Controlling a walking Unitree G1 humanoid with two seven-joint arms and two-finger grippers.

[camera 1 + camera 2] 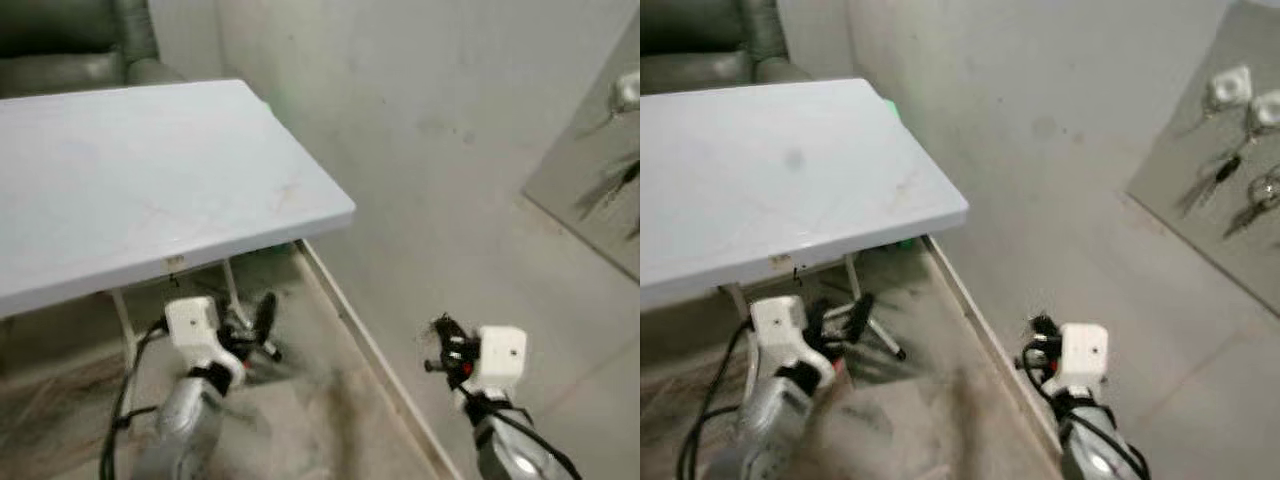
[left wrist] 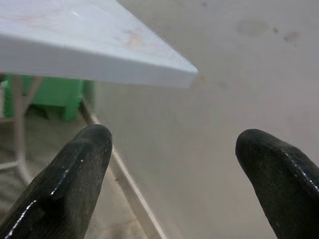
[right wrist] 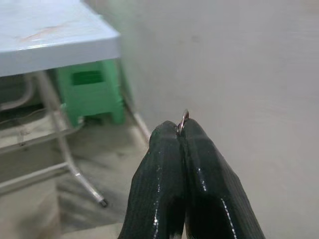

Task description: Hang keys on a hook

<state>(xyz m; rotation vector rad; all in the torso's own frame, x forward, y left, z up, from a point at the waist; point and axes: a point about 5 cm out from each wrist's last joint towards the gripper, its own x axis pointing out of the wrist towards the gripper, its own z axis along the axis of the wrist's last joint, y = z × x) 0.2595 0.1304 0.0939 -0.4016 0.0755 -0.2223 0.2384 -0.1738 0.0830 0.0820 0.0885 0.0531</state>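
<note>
**A thin pinch on the key ring, with the hooks well off to the right**

The right gripper has its two black fingers pressed together on a key ring, of which only a small metal arc pokes out past the tips. Whatever hangs below is hidden behind the fingers, so I cannot tell how many keys there are. The left gripper hovers idle in front of the near edge of the white tabletop, fingers spread apart with nothing between them.

The hook board leans on the wall, well apart from the right gripper and above it, already carrying several sets of keys.

The main risk is the grip: with so little ring exposed, there is little opening for a hook to pass through, and a nudge against the wall or board could twist the ring out. The crowded hooks add another: snagging or knocking off hanging keys.
</note>
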